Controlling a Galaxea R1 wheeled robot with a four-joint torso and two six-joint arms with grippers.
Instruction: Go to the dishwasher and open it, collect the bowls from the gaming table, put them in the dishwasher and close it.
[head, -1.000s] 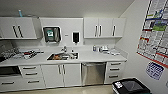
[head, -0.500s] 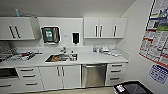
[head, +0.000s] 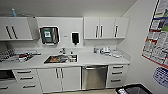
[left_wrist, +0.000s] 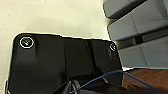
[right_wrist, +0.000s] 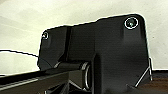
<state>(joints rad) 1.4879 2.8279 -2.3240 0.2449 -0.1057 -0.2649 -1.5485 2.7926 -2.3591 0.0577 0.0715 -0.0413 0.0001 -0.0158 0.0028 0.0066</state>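
At the far left of the head view a dish rack (head: 11, 55) sits on the tabletop (head: 87, 59), its contents too blurred to sort out, and a dark appliance (head: 6, 74) below it is cut off by the frame edge. Moving right, the sink (head: 61, 59) is set into the tabletop, with something orange and dark lying in it that I cannot identify. Above it hang a paper towel dispenser (head: 49, 35) and a small dark soap dispenser (head: 75, 38) on the wall. White cabinet doors (head: 60, 78) stand under the sink.

Just right of them, low in the middle of the frame, is the dishwasher (head: 94, 77): brushed steel front, bar handle across the top, door closed. A stack of drawers (head: 117, 74) flanks it on the right. Small items on the tabletop above are hard to make out. A dark bin (head: 133, 89) is clipped by the lower right corner, and posters (head: 157, 35) run off the right edge.

In both wrist views the robot's own dark plate blocks the fingers, so I cannot tell how far open they are, whether they hold anything, or how they lie relative to the dishwasher.
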